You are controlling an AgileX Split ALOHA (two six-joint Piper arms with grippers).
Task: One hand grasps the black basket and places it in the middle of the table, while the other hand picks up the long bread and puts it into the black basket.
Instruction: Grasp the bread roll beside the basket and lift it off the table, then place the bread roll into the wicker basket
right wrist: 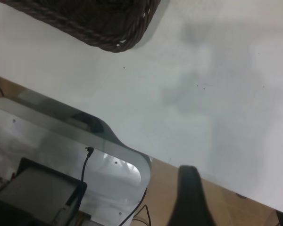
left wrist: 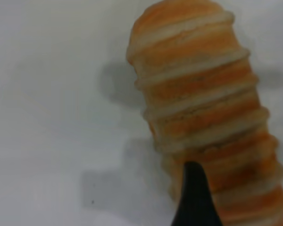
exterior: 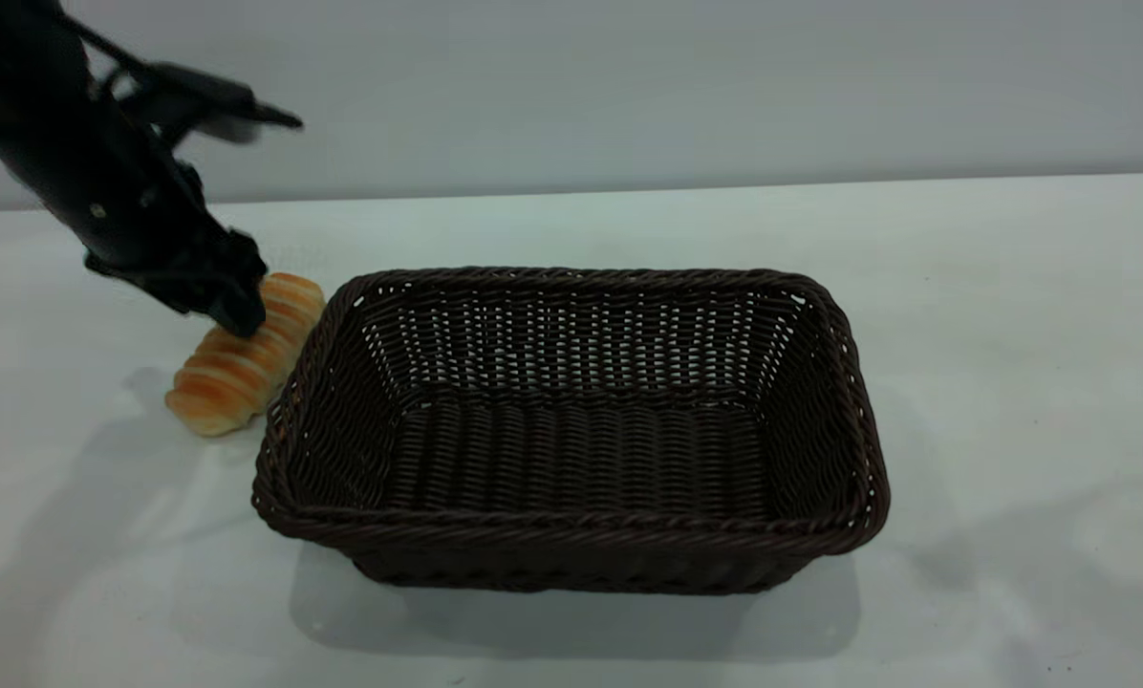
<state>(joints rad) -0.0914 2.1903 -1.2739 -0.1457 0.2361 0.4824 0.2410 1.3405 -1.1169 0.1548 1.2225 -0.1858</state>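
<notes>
White table (exterior: 1011,334) carries the black basket (exterior: 571,430) at centre. Just beside the basket's left rim lies the long bread (exterior: 247,358). The left gripper (exterior: 232,311) presses on the bread's top; jaw opening cannot be told. Only the right wrist view shows the right gripper (right wrist: 191,197), off the table edge, its jaw state also unclear.

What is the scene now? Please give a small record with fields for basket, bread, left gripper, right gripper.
basket: dark brown-black woven wicker basket, upright and empty, near the middle of the pale white-grey table
bread: long golden-orange ridged loaf, lying on the table beside the basket's left side, outside it
left gripper: black left gripper, down at the loaf
right gripper: right gripper, off past the table's edge, away from the basket
</notes>
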